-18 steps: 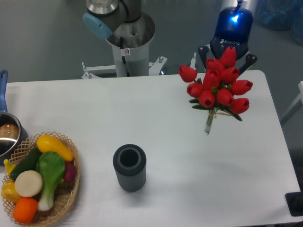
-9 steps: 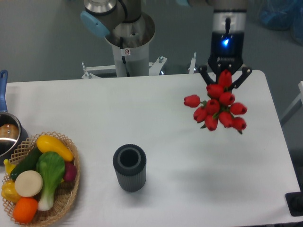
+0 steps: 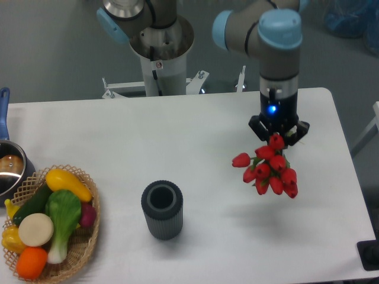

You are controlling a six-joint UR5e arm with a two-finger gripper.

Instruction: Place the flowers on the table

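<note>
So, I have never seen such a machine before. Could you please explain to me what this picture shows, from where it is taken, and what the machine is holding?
The picture comes from one fixed camera looking down on the table from above. The grey and light-blue jointed thing is a robot arm, mounted on a post behind the table. At its end is a gripper with two fingers and a small blue light. It holds the flowers, a bunch of red tulip buds, at the right side of the table; whether they touch the surface, I cannot tell. In the middle stands a dark grey ribbed cup, empty. At the left is a wicker basket with toy vegetables, and behind it, at the edge, part of a pot.
</note>
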